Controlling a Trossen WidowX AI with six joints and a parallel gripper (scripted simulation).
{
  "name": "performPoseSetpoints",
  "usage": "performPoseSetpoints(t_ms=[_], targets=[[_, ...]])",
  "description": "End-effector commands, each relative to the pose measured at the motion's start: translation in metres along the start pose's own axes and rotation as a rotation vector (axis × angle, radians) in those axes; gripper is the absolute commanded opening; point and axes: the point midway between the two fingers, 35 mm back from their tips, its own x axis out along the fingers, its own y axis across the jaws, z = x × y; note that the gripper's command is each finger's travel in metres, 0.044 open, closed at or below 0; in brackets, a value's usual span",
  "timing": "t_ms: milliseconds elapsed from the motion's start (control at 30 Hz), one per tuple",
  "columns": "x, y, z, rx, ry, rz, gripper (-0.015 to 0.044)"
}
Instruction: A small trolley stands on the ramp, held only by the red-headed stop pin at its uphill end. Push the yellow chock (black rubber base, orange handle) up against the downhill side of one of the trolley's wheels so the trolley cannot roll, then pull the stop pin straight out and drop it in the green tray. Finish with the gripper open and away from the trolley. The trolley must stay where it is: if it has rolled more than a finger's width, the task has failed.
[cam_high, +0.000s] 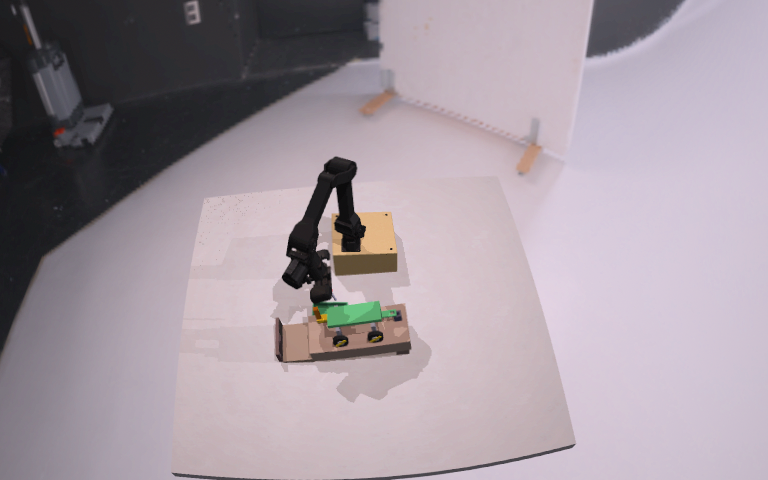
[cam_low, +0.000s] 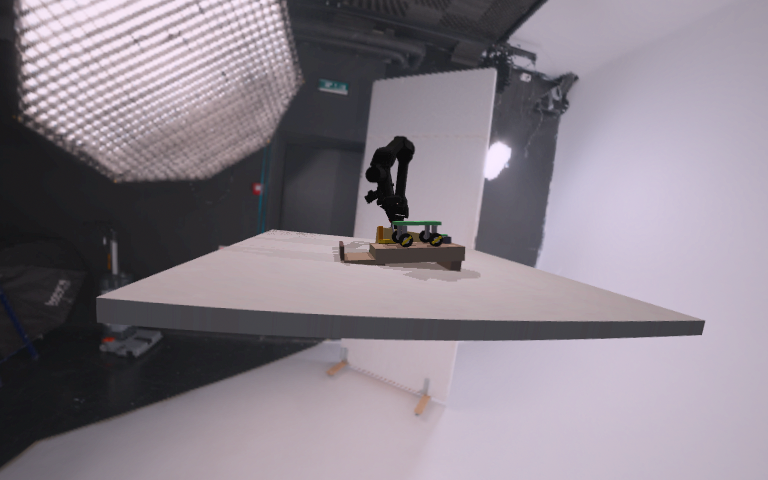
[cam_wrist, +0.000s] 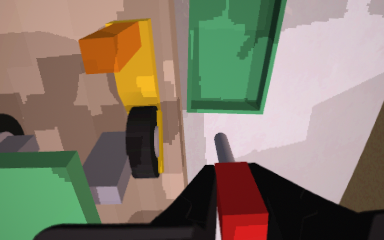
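My gripper (cam_wrist: 229, 173) is shut on the stop pin (cam_wrist: 241, 187). The pin's red head is between the fingers; its grey shank points down over the table, just short of the green tray's near end in the wrist view. The green tray (cam_wrist: 192, 60) (cam_high: 321, 310) lies beside the ramp, empty where visible. The yellow chock (cam_wrist: 140, 70) (cam_high: 322, 318) (cam_low: 385, 241), orange handle up, stands on the ramp against the downhill side of a trolley wheel (cam_wrist: 141, 142). Its rubber base is hidden. The green-topped trolley (cam_high: 353, 314) (cam_low: 417, 223) (cam_wrist: 35, 200) stands on the ramp.
The brown ramp (cam_high: 390, 339) (cam_low: 419, 254) has an upright end board (cam_high: 279, 339) (cam_low: 341, 251) at its low end. A dark pin block (cam_high: 398, 315) (cam_low: 446, 240) sits at the uphill end by the trolley's tab. The arm's wooden base block (cam_high: 365, 263) is behind the tray.
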Motion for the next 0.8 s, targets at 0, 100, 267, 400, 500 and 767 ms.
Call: performPoseSetpoints(t_ms=[0, 100, 267, 400, 500, 767], targets=[[-0.0006, -0.0021, 0.0127, 0.0, 0.0, -0.005, 0.0], [-0.0006, -0.0022, 0.0133, 0.0, 0.0, -0.005, 0.0], [-0.0005, -0.0025, 0.0126, 0.098, -0.018, 0.003, 0.0], [-0.0004, -0.0029, 0.0118, 0.221, -0.04, 0.015, 0.0], [-0.0003, -0.0031, 0.0112, 0.313, -0.055, 0.027, 0.0], [-0.0002, -0.0038, 0.0096, 0.559, -0.089, 0.066, 0.0]])
